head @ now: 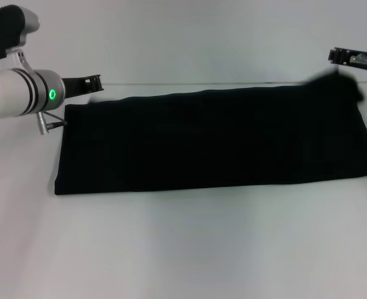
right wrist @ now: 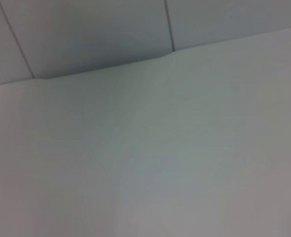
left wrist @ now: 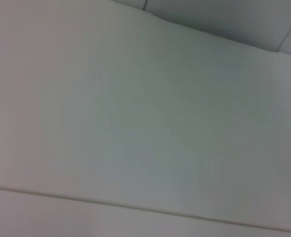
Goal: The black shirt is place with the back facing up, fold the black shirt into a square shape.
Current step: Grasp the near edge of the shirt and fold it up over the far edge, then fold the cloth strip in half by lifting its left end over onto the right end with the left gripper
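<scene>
Shirt (head: 214, 140) lying as long band on table (head: 183, 249). L gripper (head: 86, 83) at far-left corner, R gripper (head: 345, 57) far-right; fingers: can't tell. Next fold: grabbing both end corners evenly, bringing across, edges aligned.

The black shirt (head: 214, 140) is plain, unpatterned black; the desk (head: 183, 249) is white; the left arm (head: 21, 93) is white, black-banded, with a green light.

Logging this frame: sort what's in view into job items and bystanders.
Job:
- black shirt, folded into a long band
- left gripper, at its far left corner
- right gripper, by its far right corner

Bystanders:
- white table
</scene>
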Robot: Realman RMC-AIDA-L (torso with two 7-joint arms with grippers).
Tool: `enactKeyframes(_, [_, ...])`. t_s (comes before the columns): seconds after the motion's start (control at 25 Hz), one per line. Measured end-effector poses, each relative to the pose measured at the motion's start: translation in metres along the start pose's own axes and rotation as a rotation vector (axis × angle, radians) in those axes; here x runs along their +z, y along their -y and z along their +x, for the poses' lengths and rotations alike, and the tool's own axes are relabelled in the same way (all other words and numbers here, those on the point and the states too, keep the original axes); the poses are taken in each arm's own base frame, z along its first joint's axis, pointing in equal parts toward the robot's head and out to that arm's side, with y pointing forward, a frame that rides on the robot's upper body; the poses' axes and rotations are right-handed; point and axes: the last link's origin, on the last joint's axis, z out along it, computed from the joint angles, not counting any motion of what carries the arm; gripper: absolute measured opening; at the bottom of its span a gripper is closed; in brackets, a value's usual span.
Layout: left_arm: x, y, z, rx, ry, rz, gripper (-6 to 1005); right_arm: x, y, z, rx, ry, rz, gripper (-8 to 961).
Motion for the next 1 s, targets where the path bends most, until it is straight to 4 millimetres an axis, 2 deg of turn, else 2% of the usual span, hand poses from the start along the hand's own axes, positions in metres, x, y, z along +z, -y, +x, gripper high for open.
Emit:
enactKeyframes(0.08, [-0.003, -0.002, 0.004, -0.023, 0.02, -0.031, 77, -0.002, 0.002, -0.007, 0.01, -0.007, -0.024, 81])
enactKeyframes(0.12, [-0.006, -0.005, 0.007, -0.045, 0.037, -0.056, 118, -0.003, 0.003, -0.012, 0.022, -0.011, -0.036, 90])
enactKeyframes(0.24, [-0.016, -0.008, 0.015, -0.095, 0.077, -0.113, 243, -0.008, 0.009, -0.023, 0.063, -0.037, -0.072, 319])
enactKeyframes(0.4, [-0.033, -0.005, 0.017, -0.169, 0.15, -0.204, 356, -0.02, 0.014, -0.03, 0.121, -0.102, -0.158, 449])
enactKeyframes(0.48, [-0.045, 0.007, 0.011, -0.246, 0.19, -0.269, 404, -0.03, 0.019, -0.029, 0.149, -0.127, -0.206, 491])
enactKeyframes(0.56, [-0.052, 0.014, 0.006, -0.292, 0.205, -0.307, 451, -0.042, 0.028, -0.024, 0.184, -0.138, -0.263, 510])
enactKeyframes(0.6, [-0.069, 0.032, -0.008, -0.414, 0.21, -0.407, 475, -0.049, 0.032, -0.019, 0.2, -0.135, -0.292, 520])
enactKeyframes(0.72, [-0.088, 0.053, -0.027, -0.544, 0.194, -0.491, 547, -0.067, 0.042, 0.002, 0.252, -0.105, -0.39, 568])
enactKeyframes(0.84, [-0.104, 0.07, -0.051, -0.64, 0.205, -0.529, 689, -0.084, 0.052, 0.027, 0.315, -0.03, -0.472, 625])
enactKeyframes(1.0, [-0.116, 0.081, -0.083, -0.735, 0.248, -0.534, 683, -0.104, 0.061, 0.061, 0.402, 0.049, -0.54, 702])
